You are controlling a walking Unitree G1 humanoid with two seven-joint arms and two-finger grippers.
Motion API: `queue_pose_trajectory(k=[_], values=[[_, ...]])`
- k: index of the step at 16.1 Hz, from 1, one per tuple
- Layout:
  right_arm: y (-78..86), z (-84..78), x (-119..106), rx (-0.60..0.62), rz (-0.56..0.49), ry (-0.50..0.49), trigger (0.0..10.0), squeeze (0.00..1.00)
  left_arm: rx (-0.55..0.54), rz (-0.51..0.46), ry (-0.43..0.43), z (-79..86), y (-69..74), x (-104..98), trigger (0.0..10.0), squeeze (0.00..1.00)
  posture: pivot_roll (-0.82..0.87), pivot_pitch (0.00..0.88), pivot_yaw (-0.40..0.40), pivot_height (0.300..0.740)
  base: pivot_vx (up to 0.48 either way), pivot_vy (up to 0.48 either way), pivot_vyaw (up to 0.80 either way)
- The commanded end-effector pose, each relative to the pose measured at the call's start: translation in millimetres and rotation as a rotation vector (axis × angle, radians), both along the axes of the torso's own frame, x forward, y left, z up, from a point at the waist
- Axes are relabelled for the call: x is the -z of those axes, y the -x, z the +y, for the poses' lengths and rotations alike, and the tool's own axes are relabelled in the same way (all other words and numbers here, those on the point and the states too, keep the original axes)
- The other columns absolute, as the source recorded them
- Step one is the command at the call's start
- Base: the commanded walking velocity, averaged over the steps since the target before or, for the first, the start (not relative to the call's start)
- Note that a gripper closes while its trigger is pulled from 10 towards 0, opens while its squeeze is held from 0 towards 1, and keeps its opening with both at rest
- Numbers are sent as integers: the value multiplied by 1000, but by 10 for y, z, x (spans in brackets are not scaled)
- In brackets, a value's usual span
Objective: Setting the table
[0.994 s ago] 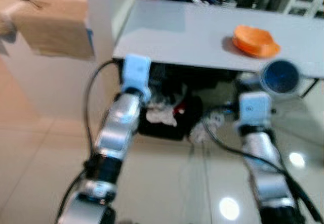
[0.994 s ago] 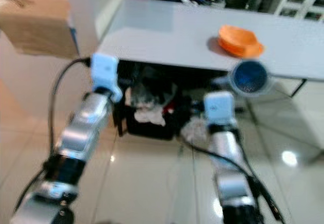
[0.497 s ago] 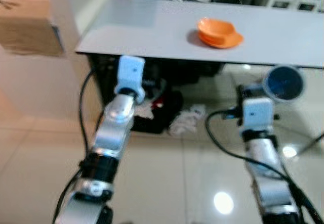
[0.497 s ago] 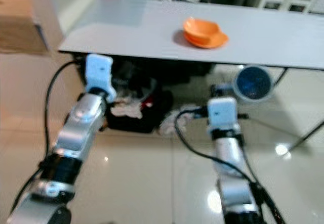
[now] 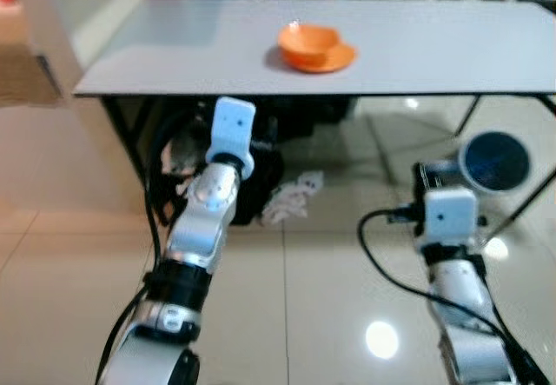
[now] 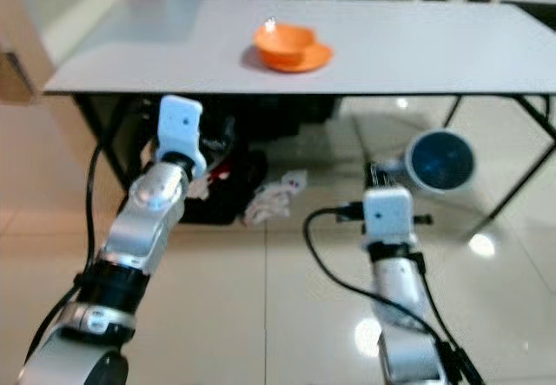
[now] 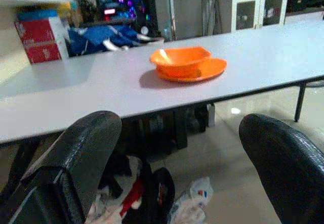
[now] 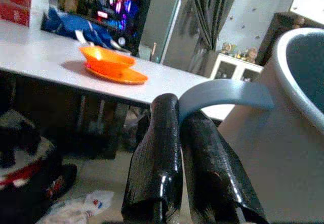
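Right wrist view shows the right pincer (image 8: pixel 195 183) closed on the handle of a grey mug with a blue interior (image 8: pixel 283 118), the two fingers pressed together around the curved strap so that the mug hangs off to one side with its mouth facing back toward the head camera; gripping by the handle leaves the body and base free, which suits setting it down flat on a surface. In the left eye view the mug (image 5: pixel 493 161) is carried in front of the right arm, short of the near edge of the white bench (image 5: pixel 434 46), well apart from the bench top. On the bench, toward its left half, an orange bowl sits on an orange plate (image 5: pixel 316 48), already laid as one place setting; the mug most likely belongs beside it. The left pincer (image 7: pixel 177 158) is spread wide with nothing between its fingers, held out forward in front of the bench edge and aimed at the bowl. Under the bench lie a dark bag and crumpled litter (image 5: pixel 291 195) on the tiled floor. Judged stage: approach, mug not yet delivered
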State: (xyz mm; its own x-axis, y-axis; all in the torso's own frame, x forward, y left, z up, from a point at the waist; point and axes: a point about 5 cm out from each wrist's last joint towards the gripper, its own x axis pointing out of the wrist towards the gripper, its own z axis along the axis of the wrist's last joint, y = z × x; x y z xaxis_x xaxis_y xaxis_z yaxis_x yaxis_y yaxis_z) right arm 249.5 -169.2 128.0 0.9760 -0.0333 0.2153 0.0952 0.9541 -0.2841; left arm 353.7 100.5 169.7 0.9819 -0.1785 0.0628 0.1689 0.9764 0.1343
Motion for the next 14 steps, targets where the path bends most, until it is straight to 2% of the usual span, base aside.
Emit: queue_pose_trajectory(k=[1, 14], values=[[-18, -1, -84, -9, -34, 1, 0, 0, -5, -10, 9, -10, -29, -46, 10000, 0, -14, 0, 17, 740, 480, 0, 0], [-124, 55, -89, -40, -29, -5, 0, 0, 35, -27, -6, -64, -16, -65, 10000, 0, 4, 0, 14, 740, 480, 0, 0]])
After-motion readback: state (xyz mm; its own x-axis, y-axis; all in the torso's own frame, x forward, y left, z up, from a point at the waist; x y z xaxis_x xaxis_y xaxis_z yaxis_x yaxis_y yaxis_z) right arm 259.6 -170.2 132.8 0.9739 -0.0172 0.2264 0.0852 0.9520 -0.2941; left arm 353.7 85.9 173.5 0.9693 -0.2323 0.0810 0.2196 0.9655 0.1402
